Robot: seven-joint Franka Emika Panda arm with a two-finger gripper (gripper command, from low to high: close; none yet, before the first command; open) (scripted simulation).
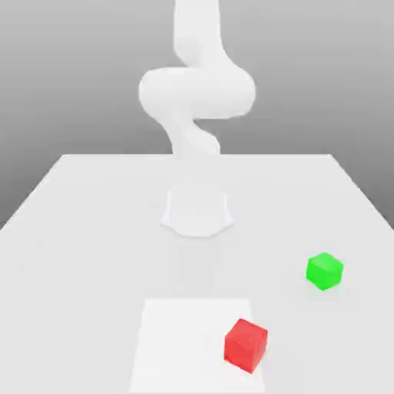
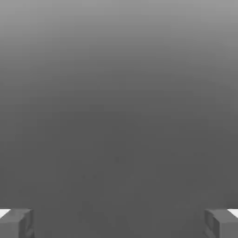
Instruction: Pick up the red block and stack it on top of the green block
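Inspection finding: the task stands at its first step, the approach, with nothing yet grasped.

The white robot arm (image 1: pixel 196 100) rises from its round base at the far middle of the pale grey flat bench (image 1: pixel 85 231) and folds above it. In the hand view the jaws stand wide apart, one grey fingertip (image 2: pixel 16 224) at each lower corner of the picture, with nothing between them but plain grey ground. The jaws are open and empty.

The small red cube-shaped block (image 1: pixel 246 345) rests on the bench near the front edge, toward the exterior view's right, overlapping the right edge of a lighter white square patch (image 1: pixel 177 338) on the surface. It sits turned, one corner facing the camera. The small green cube-shaped block (image 1: pixel 325 271) rests farther back and farther to the exterior view's right, well apart from the red block. Both lie flat and free, touching nothing else.

Judgement on the next move: the arm must reach out from its folded pose toward the front of the bench, bring the open jaws directly over the red block, and turn the wrist so the fingers meet two opposite flat faces rather than corners. Only then should it descend and close. The green block lies clear of that path, so disturbance is unlikely. Lift and transfer remain outstanding
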